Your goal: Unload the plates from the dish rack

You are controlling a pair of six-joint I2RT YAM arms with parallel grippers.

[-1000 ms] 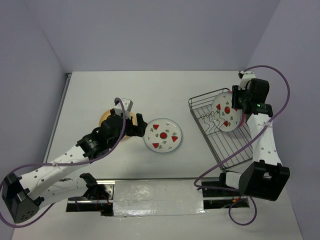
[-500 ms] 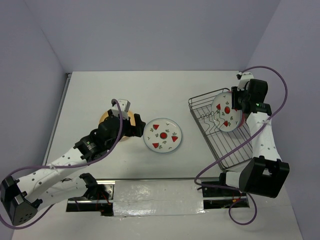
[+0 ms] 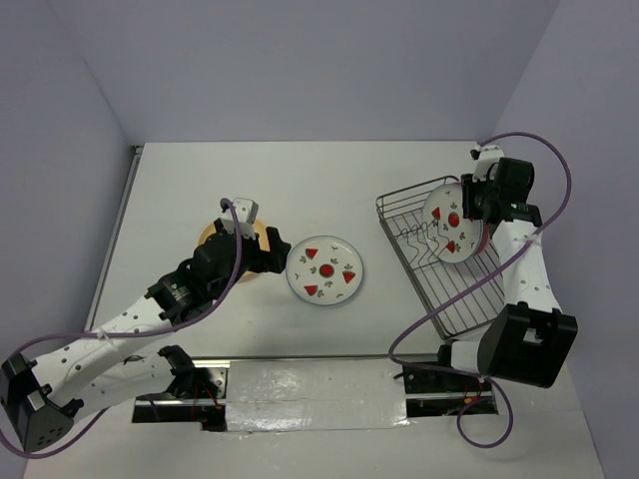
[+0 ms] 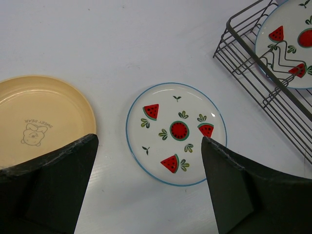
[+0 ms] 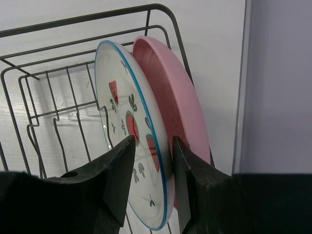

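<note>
looking from the top, we see the left gripper (image 3: 274,255) has only shifted a tiny bit, between the yellow plate (image 3: 210,234) and the fruit plate (image 3: 325,270) on the table (image 3: 300,180). the right gripper (image 3: 469,205) has stayed at the dish rack (image 3: 454,291). from the left wrist, its fingers are wide apart and hold nothing. from the right wrist, the fingers sit on both sides of the other fruit plate (image 5: 119,92), with the pink plate (image 5: 170,83) just behind. we cannot tell if they squeeze yet. we think two plates are out, two left.
</note>
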